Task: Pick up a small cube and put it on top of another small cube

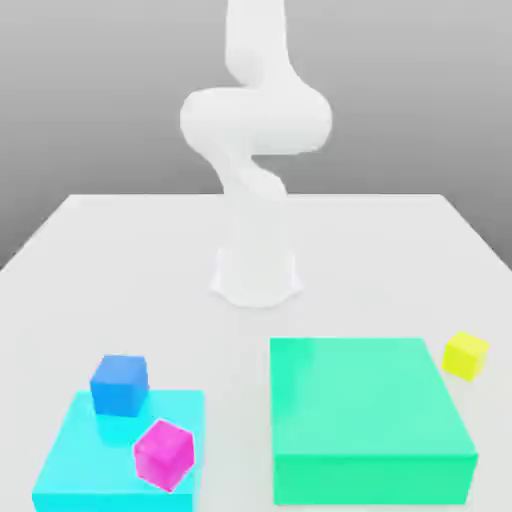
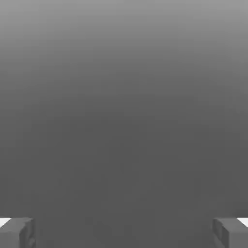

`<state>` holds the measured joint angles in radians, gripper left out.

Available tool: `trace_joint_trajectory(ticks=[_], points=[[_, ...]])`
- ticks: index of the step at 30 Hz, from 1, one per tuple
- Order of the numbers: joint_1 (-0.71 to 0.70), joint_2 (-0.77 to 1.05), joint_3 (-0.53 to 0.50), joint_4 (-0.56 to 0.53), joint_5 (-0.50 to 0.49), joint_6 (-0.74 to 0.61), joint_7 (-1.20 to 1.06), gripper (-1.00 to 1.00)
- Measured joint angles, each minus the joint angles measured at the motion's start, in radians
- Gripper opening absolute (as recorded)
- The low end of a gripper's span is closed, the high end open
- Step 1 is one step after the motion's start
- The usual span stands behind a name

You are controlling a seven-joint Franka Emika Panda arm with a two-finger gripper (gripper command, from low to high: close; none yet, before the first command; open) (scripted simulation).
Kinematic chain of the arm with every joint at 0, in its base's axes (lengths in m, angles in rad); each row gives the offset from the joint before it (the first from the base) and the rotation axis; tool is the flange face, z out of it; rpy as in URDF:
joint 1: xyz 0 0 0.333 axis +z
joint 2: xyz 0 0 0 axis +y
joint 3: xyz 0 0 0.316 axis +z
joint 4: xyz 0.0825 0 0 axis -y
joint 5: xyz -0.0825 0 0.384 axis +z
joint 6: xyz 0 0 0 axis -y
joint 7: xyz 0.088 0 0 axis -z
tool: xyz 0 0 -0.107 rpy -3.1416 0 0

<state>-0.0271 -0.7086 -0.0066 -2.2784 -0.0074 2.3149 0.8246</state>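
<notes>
Three small cubes lie in the exterior view. A blue cube [image 1: 119,384] sits on the far edge of a flat cyan block [image 1: 90,460] at the exterior view's left. A magenta cube [image 1: 164,454] rests tilted on the same cyan block, nearer the front. A yellow cube [image 1: 466,355] stands on the white table at the exterior view's right. In the hand view my gripper [image 2: 124,232] is open, its two grey fingertips [image 2: 17,232] far apart with only grey background between them.
A large flat green block [image 1: 365,415] lies on the white table [image 1: 120,270] between the cyan block and the yellow cube. The arm's white base [image 1: 256,270] rises at the table's middle, its upper links going out of the top of the exterior view.
</notes>
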Motion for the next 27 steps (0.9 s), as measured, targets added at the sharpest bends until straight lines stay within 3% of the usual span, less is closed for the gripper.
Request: trace_joint_trajectory(ticks=[15,27], points=[[-0.131,0.549,-0.085,0.130,-0.012,0.090,0.124,0.00],[-0.249,0.988,-0.149,0.233,0.077,0.160,0.155,0.00]])
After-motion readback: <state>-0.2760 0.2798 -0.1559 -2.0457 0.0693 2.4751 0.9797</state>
